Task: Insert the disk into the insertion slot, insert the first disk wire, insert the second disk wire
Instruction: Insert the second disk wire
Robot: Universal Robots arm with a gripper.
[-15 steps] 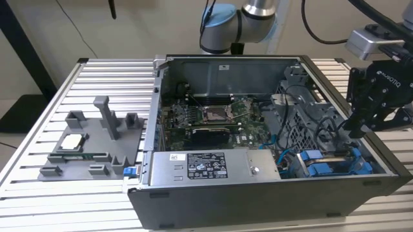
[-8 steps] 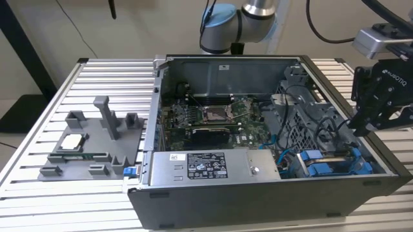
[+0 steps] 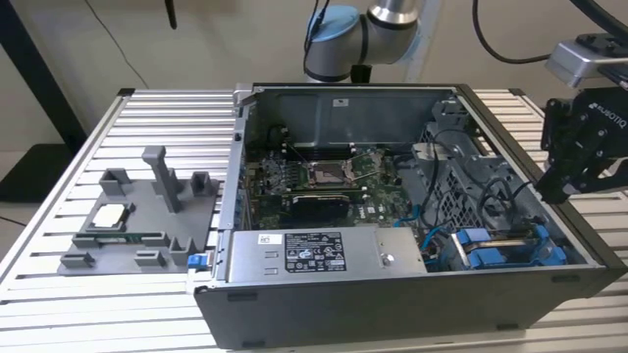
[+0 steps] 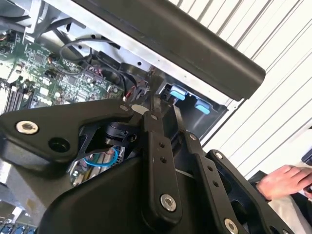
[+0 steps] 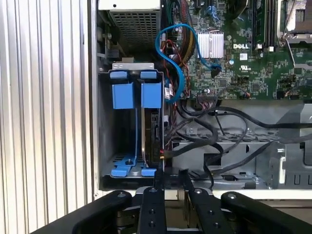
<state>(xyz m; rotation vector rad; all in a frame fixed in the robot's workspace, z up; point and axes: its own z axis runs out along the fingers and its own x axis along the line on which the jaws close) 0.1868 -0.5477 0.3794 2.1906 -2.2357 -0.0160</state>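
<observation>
The insertion slot (image 5: 127,127) is the grey drive cage in the case's corner, with blue plastic fittings (image 3: 498,254). In the first wrist view the disk (image 5: 155,132) stands edge-on inside it, dark, behind one of two blue carrier tabs (image 5: 151,94). Black wires (image 5: 195,141) run from the case toward the disk's edge, and a small connector (image 5: 162,155) lies against it. My gripper (image 5: 171,177) hangs outside the case, just beyond the wall nearest the cage, part open with nothing in it. It is also seen at the exterior view's right (image 3: 551,190) and in the second wrist view (image 4: 163,106).
A blue data cable (image 5: 170,53) loops over the motherboard (image 3: 324,176). The silver power-supply box (image 3: 314,251) sits beside the cage. A grey fixture tray (image 3: 137,220) lies at the exterior view's left. A person's hand (image 4: 282,181) rests off the table.
</observation>
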